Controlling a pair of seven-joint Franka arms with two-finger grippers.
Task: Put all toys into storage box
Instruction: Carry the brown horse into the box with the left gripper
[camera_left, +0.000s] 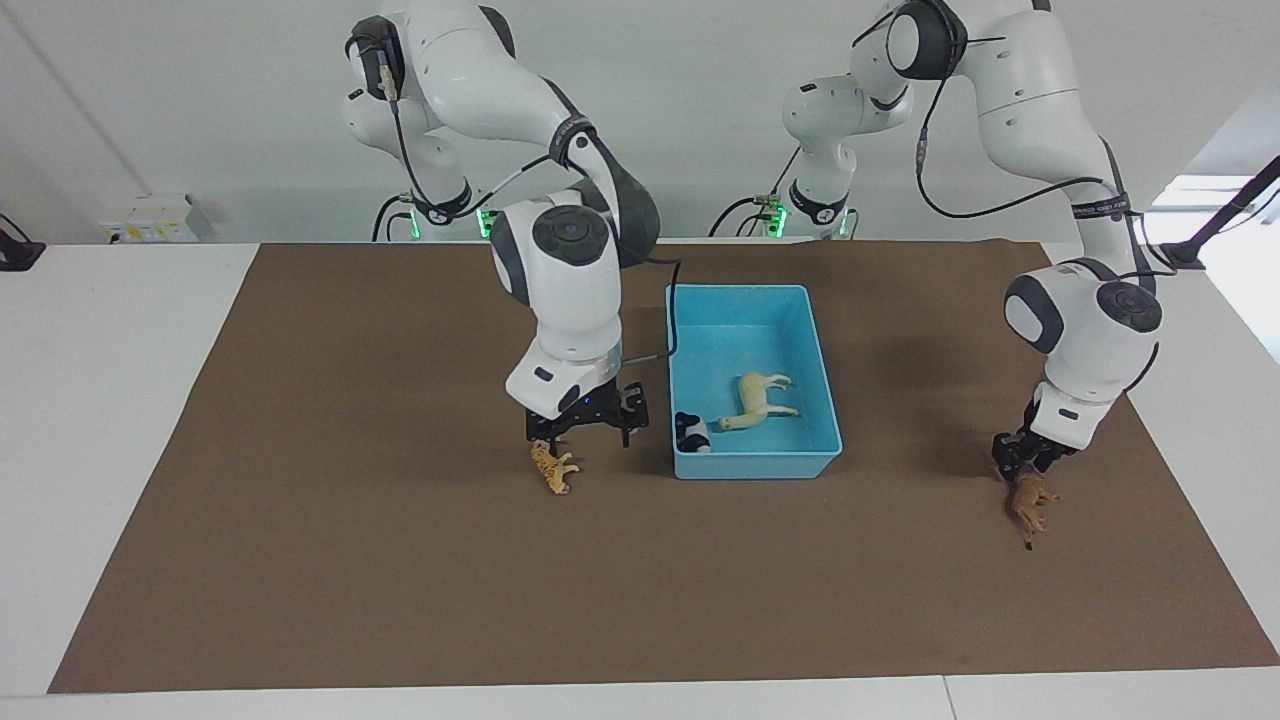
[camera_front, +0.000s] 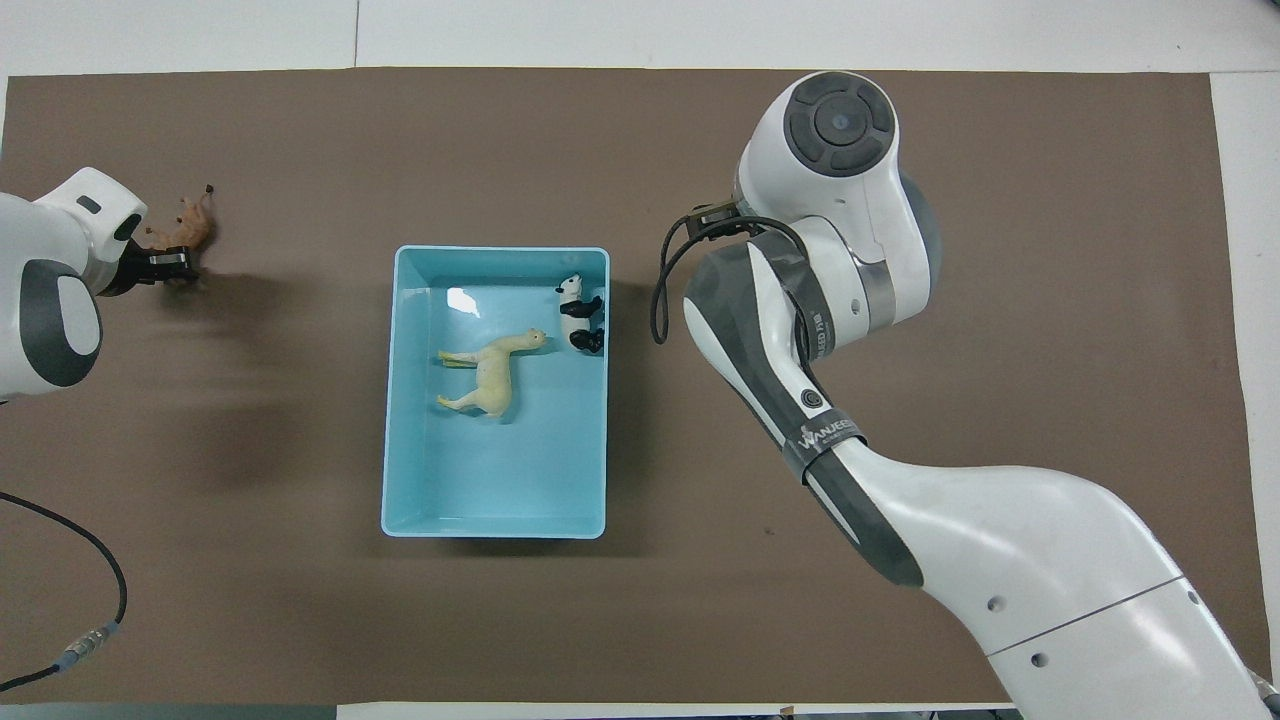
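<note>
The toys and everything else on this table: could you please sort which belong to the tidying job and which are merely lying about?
Belonging to the job:
- horse, in the storage box
- panda, in the box
- tiger, under right gripper
- lion, at left gripper

Lying about:
- brown mat

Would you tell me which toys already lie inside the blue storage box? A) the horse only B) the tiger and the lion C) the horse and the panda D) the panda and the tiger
C: the horse and the panda lie inside the storage box.
</note>
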